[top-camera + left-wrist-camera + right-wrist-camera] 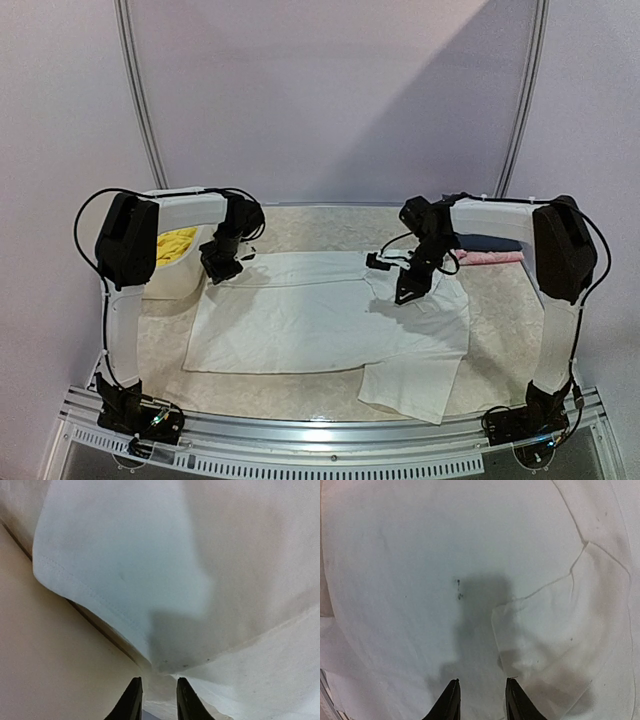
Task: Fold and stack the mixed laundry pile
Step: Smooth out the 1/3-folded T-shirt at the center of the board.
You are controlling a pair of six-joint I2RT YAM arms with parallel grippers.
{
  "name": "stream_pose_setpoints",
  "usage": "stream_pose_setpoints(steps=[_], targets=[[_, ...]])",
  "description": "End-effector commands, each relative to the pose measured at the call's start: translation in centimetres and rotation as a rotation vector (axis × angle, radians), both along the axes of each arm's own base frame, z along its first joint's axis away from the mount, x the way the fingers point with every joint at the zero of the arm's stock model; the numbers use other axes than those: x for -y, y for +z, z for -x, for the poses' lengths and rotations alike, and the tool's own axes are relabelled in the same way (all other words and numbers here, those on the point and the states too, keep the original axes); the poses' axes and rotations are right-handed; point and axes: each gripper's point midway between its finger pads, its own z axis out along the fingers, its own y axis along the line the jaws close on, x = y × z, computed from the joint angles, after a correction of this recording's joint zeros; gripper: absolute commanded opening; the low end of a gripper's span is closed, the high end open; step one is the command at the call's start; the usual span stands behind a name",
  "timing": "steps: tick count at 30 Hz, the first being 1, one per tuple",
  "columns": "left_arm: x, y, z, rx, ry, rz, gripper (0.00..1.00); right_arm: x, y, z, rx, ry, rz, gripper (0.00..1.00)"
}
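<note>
A large white T-shirt (320,310) lies spread flat across the table, with one sleeve (410,385) sticking out toward the near right. My left gripper (220,268) hovers at the shirt's far left corner. In the left wrist view that gripper (159,692) is open over a hemmed edge of the shirt (125,570), with nothing clamped. My right gripper (408,292) stands over the shirt's far right part. Seen from its wrist, the right gripper (481,695) is open just above the cloth (420,580), beside a small folded-over flap (545,630). Yellow shorts (175,243) lie in the basket.
A white plastic basket (178,282) sits at the far left beside the left arm. A pink cloth (490,257) and a dark blue one (492,242) lie at the far right behind the right arm. Beige tabletop (50,670) shows beside the shirt's edge.
</note>
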Motion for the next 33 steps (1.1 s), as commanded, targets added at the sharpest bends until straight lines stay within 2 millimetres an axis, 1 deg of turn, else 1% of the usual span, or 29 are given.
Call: stream_pose_setpoints(steps=[1, 5, 10, 13, 16, 21, 24, 25, 27, 28, 30, 33], targets=[[-0.7, 2.3, 0.4, 0.016, 0.035, -0.012, 0.25, -3.3, 0.4, -2.1, 0.063, 0.012, -0.053, 0.32], [-0.3, 3.2, 0.4, 0.029, 0.053, 0.003, 0.27, -3.8, -0.7, -2.8, 0.048, -0.013, -0.044, 0.34], [0.9, 4.9, 0.2, 0.085, 0.069, 0.031, 0.29, -3.9, -2.8, -2.8, 0.036, -0.017, 0.012, 0.34], [1.6, 5.5, 0.3, 0.102, 0.064, 0.047, 0.3, -3.9, -3.7, -2.5, 0.02, -0.018, 0.032, 0.34], [1.9, 5.7, 0.3, 0.113, 0.063, 0.052, 0.3, -3.9, -4.2, -2.4, 0.018, -0.018, 0.045, 0.34], [2.2, 5.5, 0.4, 0.108, 0.057, 0.052, 0.3, -3.8, -4.7, -3.3, 0.061, -0.04, 0.079, 0.33], [2.4, 5.2, 0.5, 0.102, 0.053, 0.052, 0.3, -3.7, -4.8, -3.5, 0.068, -0.054, 0.085, 0.27], [2.5, 5.2, 0.5, 0.103, 0.052, 0.053, 0.3, -3.7, -4.8, -3.5, 0.066, -0.054, 0.087, 0.23], [2.5, 5.2, 0.6, 0.102, 0.053, 0.052, 0.3, -3.7, -4.9, -3.5, 0.063, -0.057, 0.091, 0.17], [2.5, 5.2, 0.6, 0.101, 0.052, 0.052, 0.3, -3.7, -4.8, -3.4, 0.062, -0.059, 0.091, 0.11], [2.5, 5.2, 0.6, 0.102, 0.051, 0.051, 0.3, -3.8, -4.4, -3.3, 0.068, -0.063, 0.088, 0.05], [2.5, 5.4, 0.6, 0.104, 0.047, 0.049, 0.3, -4.4, -3.1, -3.1, 0.098, -0.055, 0.077, 0.0]])
